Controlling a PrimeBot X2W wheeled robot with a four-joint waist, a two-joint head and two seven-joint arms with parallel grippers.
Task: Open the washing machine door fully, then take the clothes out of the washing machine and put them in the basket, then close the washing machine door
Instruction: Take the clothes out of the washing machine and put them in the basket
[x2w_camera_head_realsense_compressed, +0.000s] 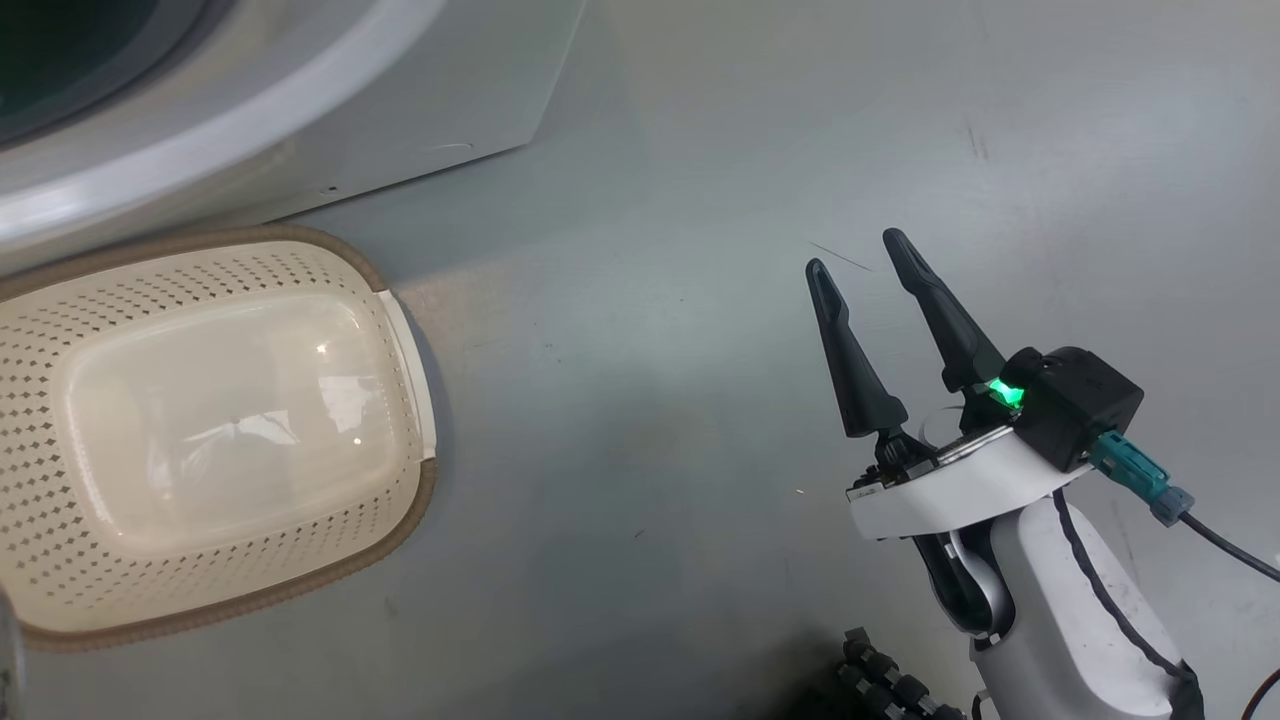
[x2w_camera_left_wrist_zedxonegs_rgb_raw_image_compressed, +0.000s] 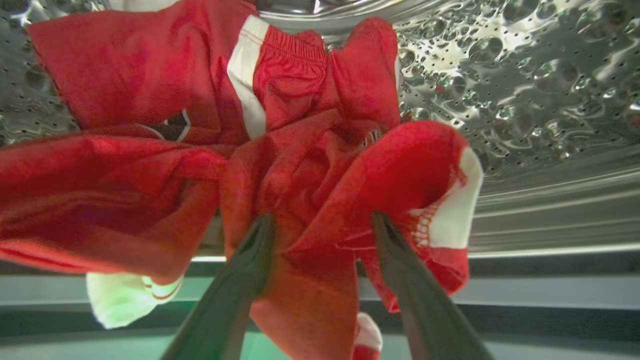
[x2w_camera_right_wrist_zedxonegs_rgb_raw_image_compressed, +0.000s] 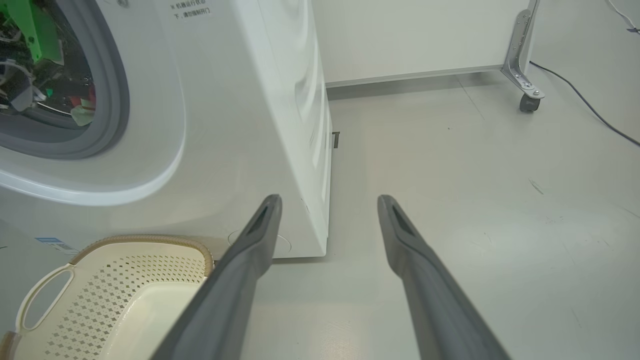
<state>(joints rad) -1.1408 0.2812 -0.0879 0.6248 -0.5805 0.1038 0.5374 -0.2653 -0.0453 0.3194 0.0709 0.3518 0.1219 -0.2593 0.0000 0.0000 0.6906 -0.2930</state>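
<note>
**Clothes in Drum; Left Pincer Spread at the Fabric**

The clothes (x2w_camera_left_wrist_zedxonegs_rgb_raw_image_compressed: 300, 165) lie bunched inside the perforated steel drum (x2w_camera_left_wrist_zedxonegs_rgb_raw_image_compressed: 525, 75) of the washing machine (x2w_camera_right_wrist_zedxonegs_rgb_raw_image_compressed: 240, 125), directly ahead of the left pincer (x2w_camera_left_wrist_zedxonegs_rgb_raw_image_compressed: 321, 217). Its two fingers stand apart, not clamped. A red fold fills the gap between them, and both fingertips (x2w_camera_left_wrist_zedxonegs_rgb_raw_image_compressed: 262, 230) meet the cloth. Further red panels with white stripes spread beyond the tips and off to the pincer's left. A white patch hangs below the pile, just beside the left finger.

The fabric blocks the drum wall straight ahead of this pincer. Bare dimpled steel shows ahead and to its right.

The right pincer (x2w_camera_head_realsense_compressed: 855, 250) has its fingers apart with nothing between them, over the grey floor (x2w_camera_head_realsense_compressed: 650, 300). The basket (x2w_camera_head_realsense_compressed: 400, 540) stands on the floor to this pincer's left, well apart from it, close against the machine's front below the grey gasket (x2w_camera_right_wrist_zedxonegs_rgb_raw_image_compressed: 112, 100). The machine's front corner stands ahead of the left finger. Ahead and to the right are a white panel (x2w_camera_right_wrist_zedxonegs_rgb_raw_image_compressed: 410, 35), a metal bracket with a caster (x2w_camera_right_wrist_zedxonegs_rgb_raw_image_compressed: 525, 95) and a dark cable (x2w_camera_right_wrist_zedxonegs_rgb_raw_image_compressed: 585, 105).

Limits of view:
- The basket is cut off at the frame edge in both the head and right wrist views.
- Seen past the gasket, the drum interior is small and jumbled: a green part and a trace of red, not identifiable.
- How many garments form the pile cannot be told.
- The printing on the machine is too small to read.
</note>
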